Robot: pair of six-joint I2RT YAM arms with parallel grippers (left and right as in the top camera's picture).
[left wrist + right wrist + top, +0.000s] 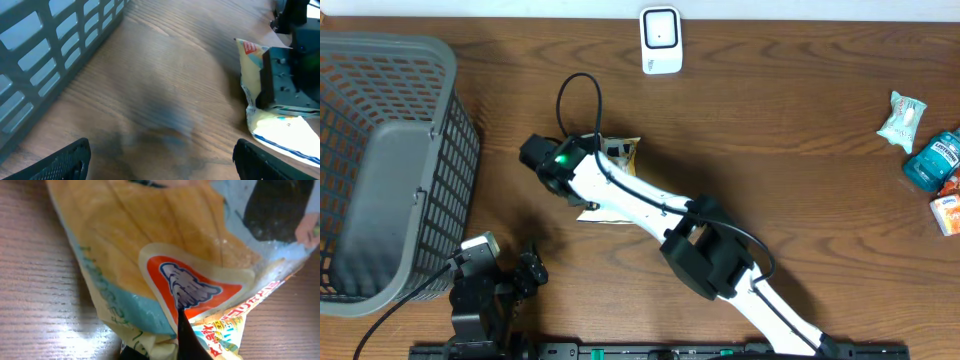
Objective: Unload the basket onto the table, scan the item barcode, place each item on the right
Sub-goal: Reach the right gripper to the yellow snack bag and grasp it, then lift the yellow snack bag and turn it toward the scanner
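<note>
Far left, near the basket (380,150), L gripper (525,272) has its 2 fingers (65,160) wide apart, holding nothing. Mid-table, R gripper (172,342) is pinched shut on the snack bag (620,150) (yellow, lying on the wood). Scanner (661,40) at back edge; bottle (932,160) far right.

Bag (125,240) prob. yellow, orange-blue logo; basket (460,170) grey.

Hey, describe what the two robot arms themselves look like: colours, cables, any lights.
The right arm has white links, boxy black joints, a looping black cable and a green light near its wrist. The left arm is mostly black with a silvery part; its fingers are black.
</note>
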